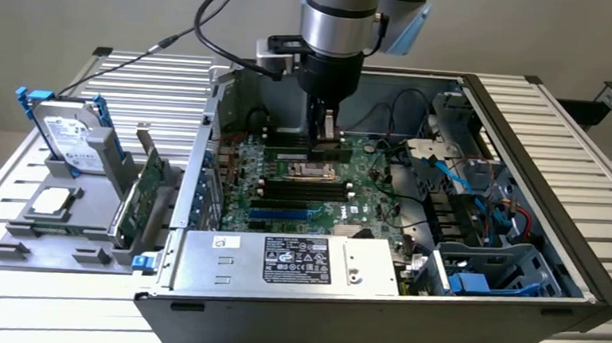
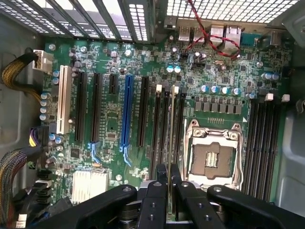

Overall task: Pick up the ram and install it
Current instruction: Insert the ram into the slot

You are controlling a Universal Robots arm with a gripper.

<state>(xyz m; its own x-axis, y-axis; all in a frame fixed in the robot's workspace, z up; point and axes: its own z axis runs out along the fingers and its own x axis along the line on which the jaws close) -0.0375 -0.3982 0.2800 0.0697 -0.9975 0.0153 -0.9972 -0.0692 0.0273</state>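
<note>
- From my console I see the gripper [image 2: 169, 175] pinching the ram [image 2: 171, 133]. Its two black fingers [image 2: 160, 181] press against the stick's flat sides, one on each.
- In the wrist view the ram shows edge-on as a thin pale line. It runs along the bank of black memory slots [image 2: 159, 129] just beside the open CPU socket [image 2: 212, 160].
- I cannot tell whether the stick's lower edge touches a slot or hangs just above it.
- On the far side of those slots from the socket, the motherboard [image 2: 112, 129] carries a long blue slot [image 2: 126, 114] among black ones. A white slot [image 2: 62, 100] sits near the board's edge.
- In the exterior view the arm [image 1: 337, 22] comes straight down into the open computer case [image 1: 532, 121], over the middle of the board.
- The power supply [image 1: 290, 262] lies along the case's near wall.
- Outside the case, at the exterior view's left, a green expansion card [image 1: 146, 186] stands in a grey holder [image 1: 8, 251], with a hard drive [image 1: 69, 137] beside it.
</note>
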